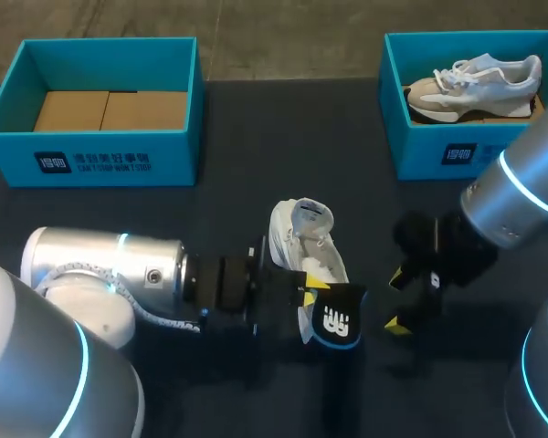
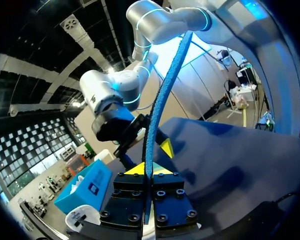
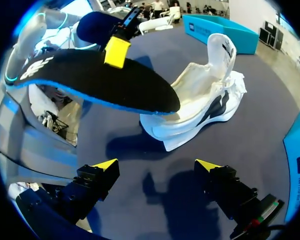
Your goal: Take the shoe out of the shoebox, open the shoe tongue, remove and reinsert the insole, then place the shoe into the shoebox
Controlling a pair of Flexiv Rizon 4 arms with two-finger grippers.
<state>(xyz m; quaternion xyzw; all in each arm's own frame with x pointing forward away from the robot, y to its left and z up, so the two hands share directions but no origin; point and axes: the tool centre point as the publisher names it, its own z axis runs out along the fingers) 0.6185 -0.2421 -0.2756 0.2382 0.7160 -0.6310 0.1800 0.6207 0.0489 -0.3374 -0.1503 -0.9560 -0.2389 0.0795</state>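
Note:
A white shoe [image 1: 303,239] lies on the dark table with its tongue pulled open and its heel towards the robot. My left gripper [image 1: 307,294] is shut on the edge of the black insole [image 1: 338,319] with a blue rim, holding it in the air just in front of the shoe. In the left wrist view the insole [image 2: 166,85] rises edge-on from between the closed yellow tips of my left gripper [image 2: 149,170]. My right gripper [image 1: 399,298] stands open to the right of the insole. From the right wrist, the insole [image 3: 105,85] hangs ahead of my right gripper [image 3: 156,165], with the shoe [image 3: 205,100] behind it.
A blue shoebox [image 1: 14,137] holding only cardboard stands at the back left. A second blue shoebox [image 1: 397,137] at the back right holds a grey and white shoe [image 1: 475,82]. Dark tabletop lies between the boxes and the shoe.

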